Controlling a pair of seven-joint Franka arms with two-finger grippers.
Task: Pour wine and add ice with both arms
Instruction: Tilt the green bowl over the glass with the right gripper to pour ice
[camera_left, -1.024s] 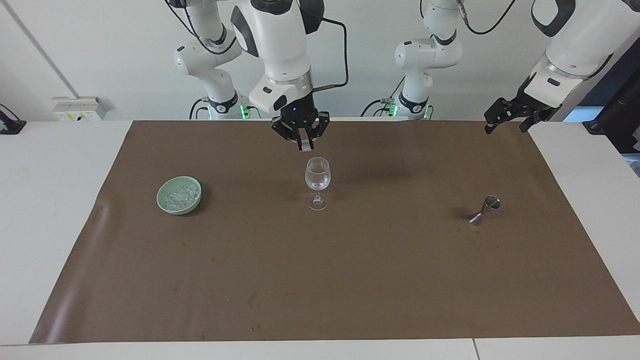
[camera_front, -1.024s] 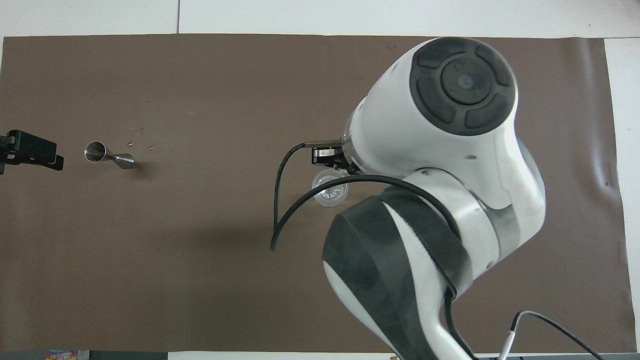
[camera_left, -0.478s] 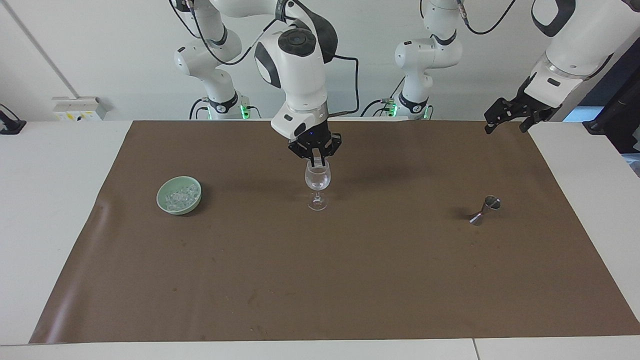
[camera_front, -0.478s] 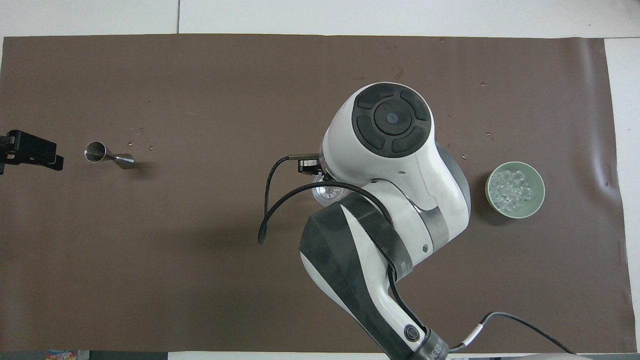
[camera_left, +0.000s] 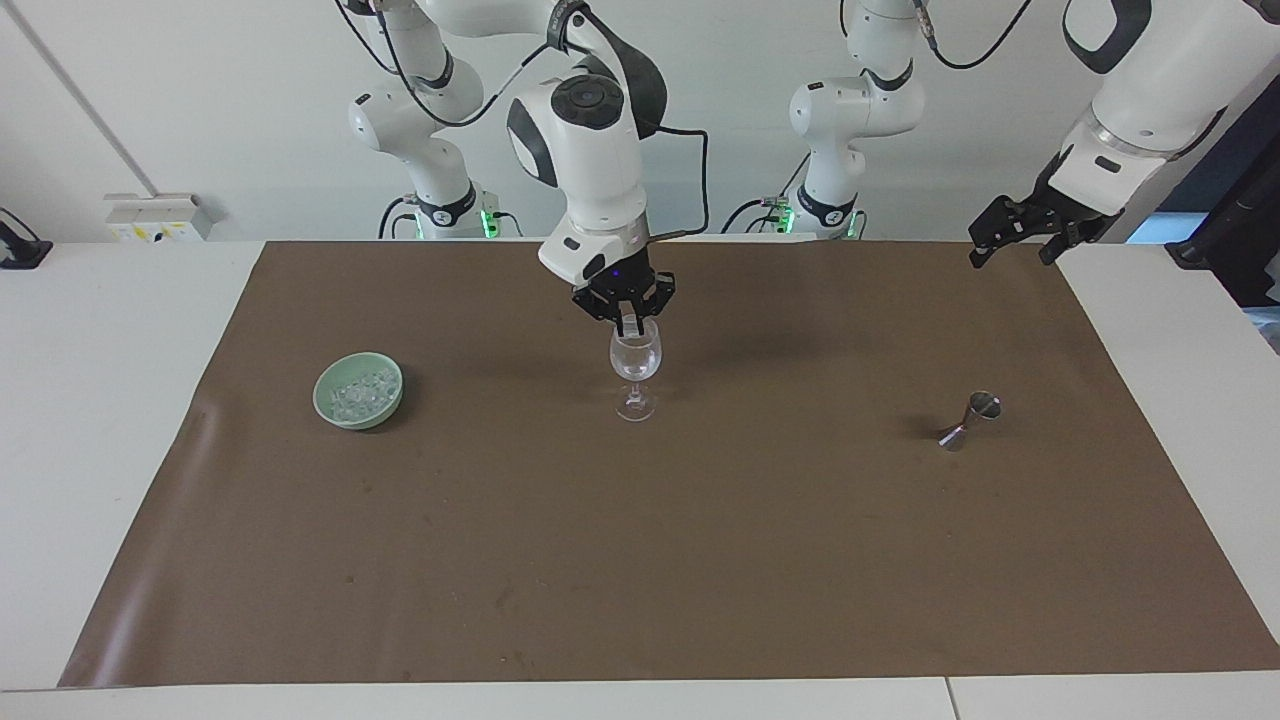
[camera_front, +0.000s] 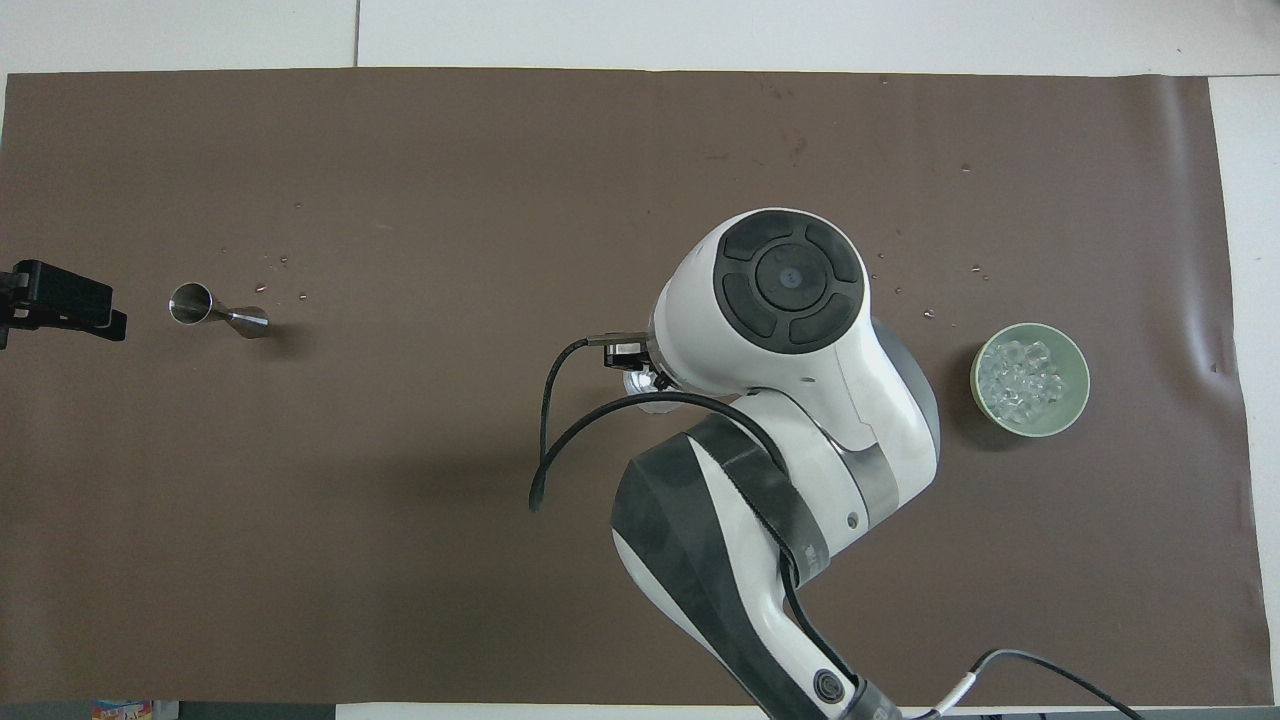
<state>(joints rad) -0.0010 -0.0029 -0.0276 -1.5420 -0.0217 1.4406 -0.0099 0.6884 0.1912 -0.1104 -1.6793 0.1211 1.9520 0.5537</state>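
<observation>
kid: right gripper (camera_left: 630, 325) is right at the mouth of the wine glass (camera_left: 635, 365), pointing down. its fingertips are partly closed, and something small and pale sits between them. i think it's a piece of ice, but i can't be sure.

dad: where's the rest of the ice (camera_left: 360, 392)?

kid: in the green bowl (camera_left: 330, 405), well apart from the glass, toward the right arm's end of the brown mat (camera_left: 700, 560). the glass stands upright in the middle.

dad: how would ice feel to hold?

kid: wet and slippery, i guess, and hard and light. best pinch one chunk on its flat sides, so it doesn't pop out.

dad: and the glass?

kid: thin and easy to break, and tippy on that skinny stem. so drop the ice in from low down and don't bump the rim.

dad: the other arm?

kid: left gripper (camera_left: 1020, 238) waits up high with its fingers wide, holding nothing. the little metal jigger (camera_left: 968, 420) stands upright on the mat nearby.
</observation>
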